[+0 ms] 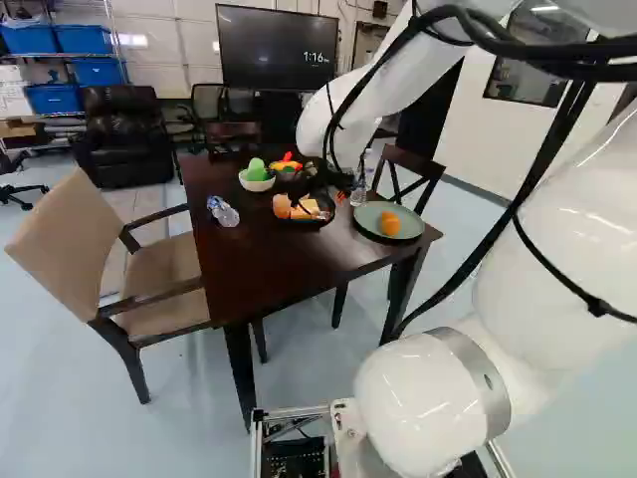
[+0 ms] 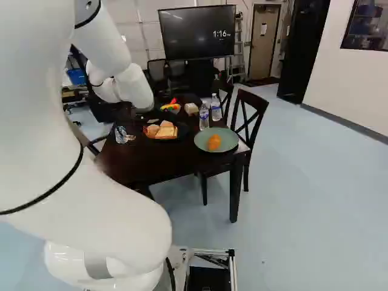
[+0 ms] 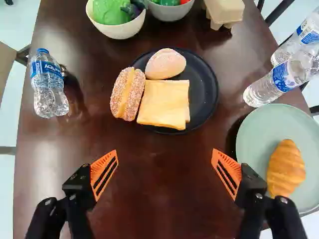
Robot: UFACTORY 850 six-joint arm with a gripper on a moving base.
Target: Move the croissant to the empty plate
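The gripper point(image 1: 320, 199) hangs above the dark table, partly hidden in the left base view. In the wrist view the gripper point(image 3: 165, 164) stands wide open, with only bare tabletop between its orange fingers. The croissant point(image 3: 285, 168) lies on the green plate point(image 3: 254, 142), beyond the gripper's one finger, on the side of the tall bottles. In the right base view the green plate point(image 2: 228, 139) sits at the table's near corner. Ahead of the gripper, the black plate point(image 3: 203, 99) carries a sugared bun, a rounded roll and sliced bread. Both visible plates hold food.
Two upright water bottles point(image 2: 204, 115) stand behind the green plate. Another bottle point(image 3: 47, 82) lies across the table. Bowls point(image 3: 119, 30) of toy produce and a small carton point(image 3: 224, 11) are beyond the black plate. Chairs point(image 1: 159, 264) flank the dark table point(image 1: 269, 259).
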